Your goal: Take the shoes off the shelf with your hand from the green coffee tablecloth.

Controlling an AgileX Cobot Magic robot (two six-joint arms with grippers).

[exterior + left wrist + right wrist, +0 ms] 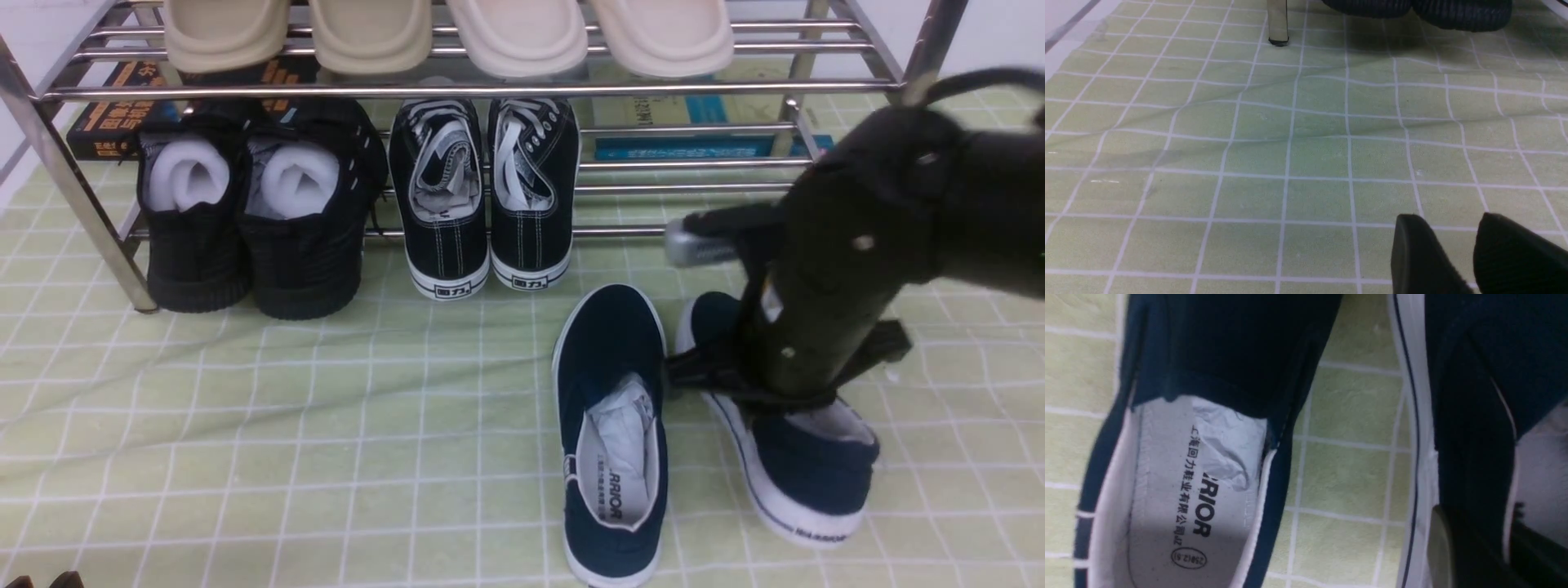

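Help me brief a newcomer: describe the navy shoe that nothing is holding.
Look before the chrome rack, on the green checked cloth. It is the left navy shoe, untouched, printed insole showing; the right gripper clamps the right navy shoe.

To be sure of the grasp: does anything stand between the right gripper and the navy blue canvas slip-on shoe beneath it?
Nothing visible does. The right gripper is at the navy blue canvas slip-on shoe, jaws astride its side wall. Its twin lies apart, with green checked cloth between.
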